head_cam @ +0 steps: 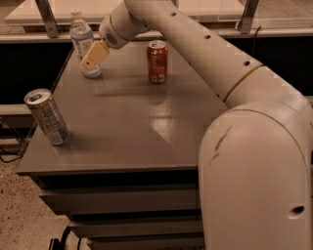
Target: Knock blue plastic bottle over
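— Where was the blue plastic bottle (79,35)?
— Upright at the counter's (127,127) far left corner, with the claw (94,54) in the air close by it.
— Claw wide or narrow?
— Couldn't tell. A red can (157,61) stood nearby

Office/lab-type space: gray table (127,132), speckled floor (17,215), railed counter (205,7); gripper (94,54) at far-left corner.
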Controlling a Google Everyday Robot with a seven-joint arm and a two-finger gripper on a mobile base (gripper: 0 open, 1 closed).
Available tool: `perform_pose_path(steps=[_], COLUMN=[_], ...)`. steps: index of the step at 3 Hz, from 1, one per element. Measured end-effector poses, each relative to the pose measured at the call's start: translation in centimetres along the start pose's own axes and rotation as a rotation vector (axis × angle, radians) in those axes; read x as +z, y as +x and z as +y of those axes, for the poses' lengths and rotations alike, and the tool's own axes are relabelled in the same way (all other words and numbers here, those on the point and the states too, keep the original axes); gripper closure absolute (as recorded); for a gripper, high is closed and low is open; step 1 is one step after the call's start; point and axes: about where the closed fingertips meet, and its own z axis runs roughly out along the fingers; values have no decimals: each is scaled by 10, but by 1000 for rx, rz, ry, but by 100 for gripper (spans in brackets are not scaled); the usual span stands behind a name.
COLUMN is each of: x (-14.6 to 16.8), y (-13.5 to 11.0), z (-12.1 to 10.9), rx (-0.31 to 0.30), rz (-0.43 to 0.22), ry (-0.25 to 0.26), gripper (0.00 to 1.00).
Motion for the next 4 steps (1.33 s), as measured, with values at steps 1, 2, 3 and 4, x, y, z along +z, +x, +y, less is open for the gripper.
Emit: perform_pose_path(steps=[1,2,3,4], x=[15,28,36,41], y=[-2,-6,-12,-21], z=[2,6,7,9], rx=[24,50,65,68], rz=[-47,-100,-141,-175], ry=[-12,-31,-41,-49], gripper=[0,0,0,17])
